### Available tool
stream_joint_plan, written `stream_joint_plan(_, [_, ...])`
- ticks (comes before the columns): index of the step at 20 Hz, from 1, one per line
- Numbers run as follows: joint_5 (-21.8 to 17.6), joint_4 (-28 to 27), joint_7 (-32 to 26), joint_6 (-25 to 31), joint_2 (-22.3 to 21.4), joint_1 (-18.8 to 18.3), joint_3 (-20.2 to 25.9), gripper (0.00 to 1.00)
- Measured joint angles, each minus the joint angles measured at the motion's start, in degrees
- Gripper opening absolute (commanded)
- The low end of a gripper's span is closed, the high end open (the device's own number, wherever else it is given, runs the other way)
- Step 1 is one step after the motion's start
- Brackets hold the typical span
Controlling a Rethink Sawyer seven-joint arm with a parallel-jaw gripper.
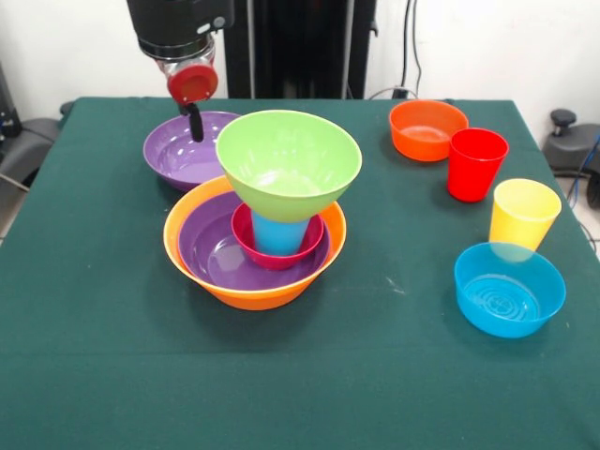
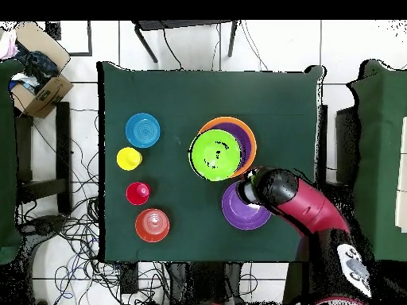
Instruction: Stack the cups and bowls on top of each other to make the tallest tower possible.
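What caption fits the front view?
Robot tool over a purple bowl, beside a tower topped by a lime green bowl.

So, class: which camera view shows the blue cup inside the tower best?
The front view: the blue cup shows standing in the small pink-red bowl, holding up the lime green bowl. In the overhead view the lime green bowl hides it completely.

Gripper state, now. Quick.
Gripper: cannot be told whether open or closed; it hangs over the loose purple bowl, with nothing visibly held.
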Motion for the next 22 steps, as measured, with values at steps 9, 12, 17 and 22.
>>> stream_joint_plan(9, [-1.6, 0.1, 0.0, 0.0, 0.1, 0.0, 0.4, 1.0])
stream_joint_plan(12, [-1.9, 0.1, 0.0, 0.0, 0.1, -0.1, 0.6, 1.0])
stream_joint_plan(17, [-2.4, 0.1, 0.0, 0.0, 0.2, -0.1, 0.9, 1.0])
stream_joint_plan(22, [-2.7, 0.3, 0.0, 0.0, 0.1, -0.3, 1.3, 1.0])
